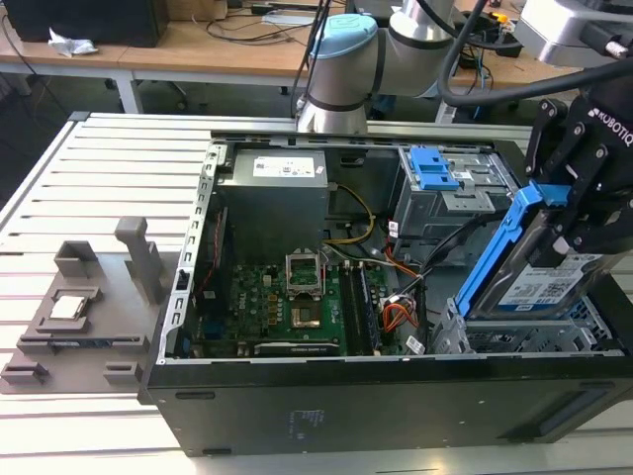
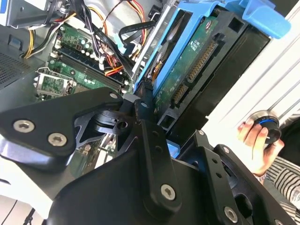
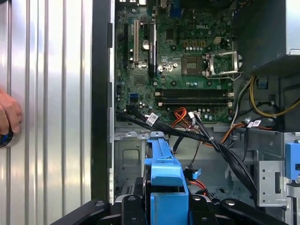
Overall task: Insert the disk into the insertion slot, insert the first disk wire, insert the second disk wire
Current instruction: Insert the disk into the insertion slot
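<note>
**Inspector:** What lies at the exterior view's left?

**Operator:** I note the slatted desk (image 1: 59, 178) carrying a grey fixture (image 1: 79, 317). Next comes the open case (image 1: 346, 406), with the power supply (image 1: 272, 198) above the motherboard (image 1: 297, 302).

**Inspector:** Obstructions?

**Operator:** A black cable bundle (image 1: 455, 240) crosses between the motherboard and the insertion slot (image 1: 524, 336). Orange wires (image 1: 396, 317) lie just beside the slot. The bay with the blue latch (image 1: 435, 183) stands behind.

**Inspector:** And the disk?

**Operator:** Furthest right, my claw (image 1: 572, 213) pinches the disk (image 1: 542, 285) by its upper end. The disk is tilted, lower end at the slot. In the second wrist view, a person's hand (image 2: 255, 140) is on the desk outside the case.
</note>
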You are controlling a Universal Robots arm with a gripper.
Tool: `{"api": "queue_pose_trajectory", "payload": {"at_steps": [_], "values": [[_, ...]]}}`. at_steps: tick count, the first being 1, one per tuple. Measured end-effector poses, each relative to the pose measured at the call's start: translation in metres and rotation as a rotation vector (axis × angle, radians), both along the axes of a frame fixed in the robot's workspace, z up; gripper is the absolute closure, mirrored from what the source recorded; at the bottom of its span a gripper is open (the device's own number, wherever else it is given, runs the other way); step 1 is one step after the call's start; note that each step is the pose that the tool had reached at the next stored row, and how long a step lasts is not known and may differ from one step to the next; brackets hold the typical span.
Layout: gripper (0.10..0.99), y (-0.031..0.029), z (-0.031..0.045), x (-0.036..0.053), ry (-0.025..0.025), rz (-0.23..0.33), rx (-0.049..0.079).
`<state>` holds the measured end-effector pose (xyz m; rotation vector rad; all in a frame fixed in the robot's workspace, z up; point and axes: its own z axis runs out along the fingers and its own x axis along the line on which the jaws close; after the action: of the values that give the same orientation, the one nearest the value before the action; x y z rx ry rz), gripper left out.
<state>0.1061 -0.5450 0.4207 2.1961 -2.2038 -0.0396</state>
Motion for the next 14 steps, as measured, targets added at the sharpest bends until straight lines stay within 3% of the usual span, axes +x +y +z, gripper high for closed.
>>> {"api": "queue_pose_trajectory", "payload": {"at_steps": [9, 14], "values": [[0.725, 0.0000, -0.0137, 0.0000, -0.0001, 0.000, 0.000], [0.725, 0.0000, -0.0171, 0.0000, 0.0000, 0.000, 0.000]]}}
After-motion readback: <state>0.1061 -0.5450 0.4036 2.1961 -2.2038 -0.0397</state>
